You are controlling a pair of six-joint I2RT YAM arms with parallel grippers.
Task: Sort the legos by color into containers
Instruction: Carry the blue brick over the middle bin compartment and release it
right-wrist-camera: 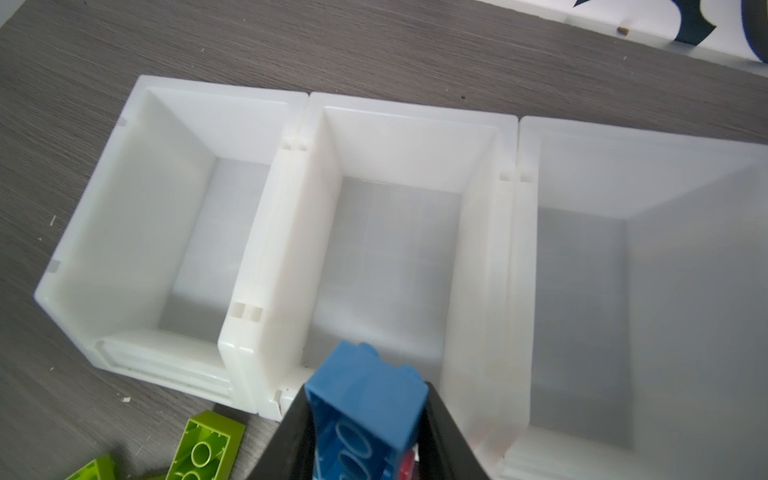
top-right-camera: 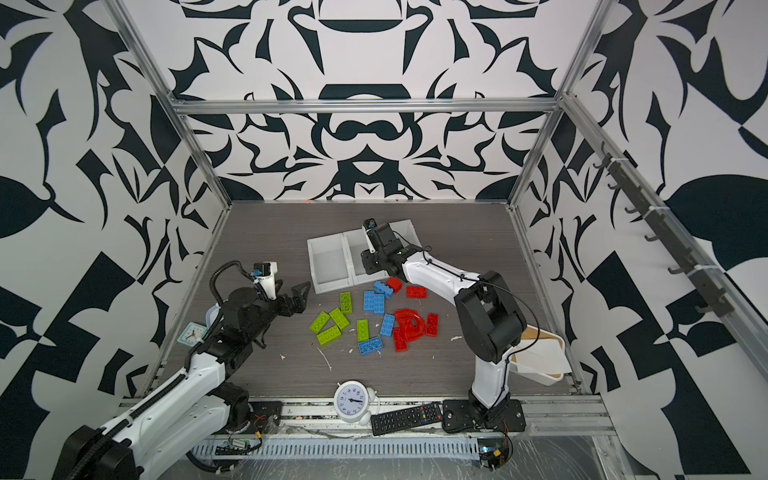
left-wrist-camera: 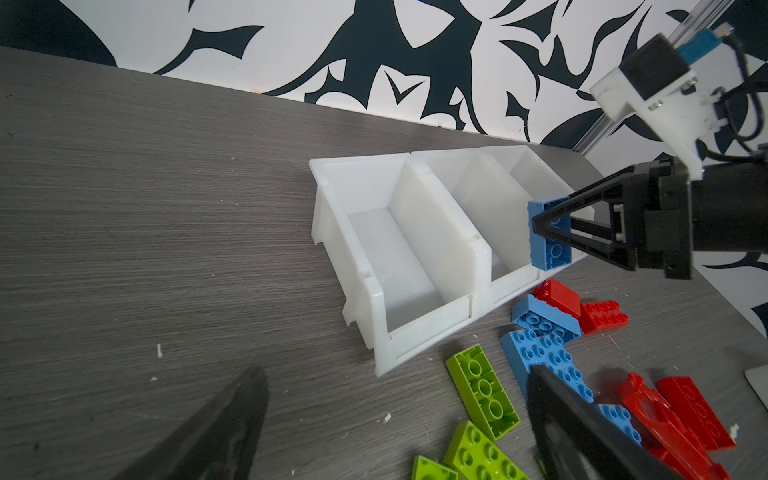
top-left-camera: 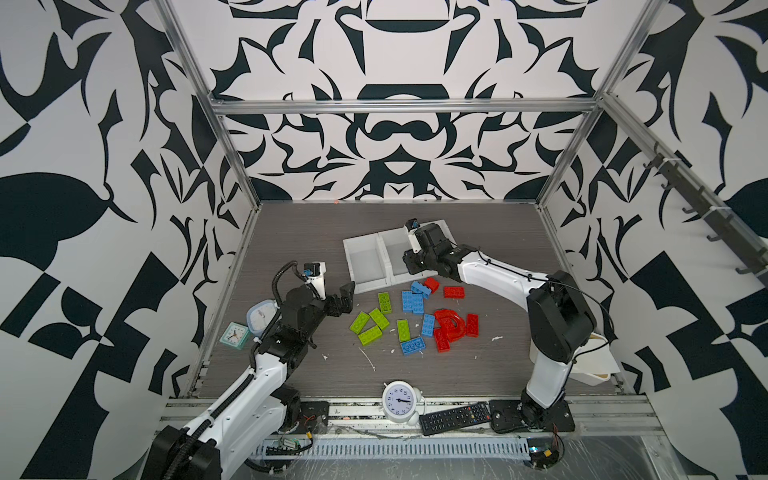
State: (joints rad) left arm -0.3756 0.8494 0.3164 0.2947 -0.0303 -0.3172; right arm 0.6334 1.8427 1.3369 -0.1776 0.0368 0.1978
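Legos [top-left-camera: 411, 301] are lying loose on the table [top-left-camera: 291, 232] in front of the containers [right-wrist-camera: 409, 109], with greens on the left, blues in the middle and reds on the right, and a red arch [top-left-camera: 446, 315] sitting among the red bricks. All three bins are looking empty. Your right gripper [right-wrist-camera: 365, 428] is clamping one blue brick [left-wrist-camera: 552, 251] across its narrower width, hollow underside showing, and is holding it above the near lip of the middle bin. Your left gripper [top-left-camera: 345, 298] is hanging spread wide and empty near the front corner of the leftmost bin, touching nothing. You are likely dealing with light, rigid, hollow plastic with slick flat sides, so you should be pinching each brick across its two long faces near the middle, not on the studs, where it may be twisting out. The arch is probably asking for a grip across one leg.
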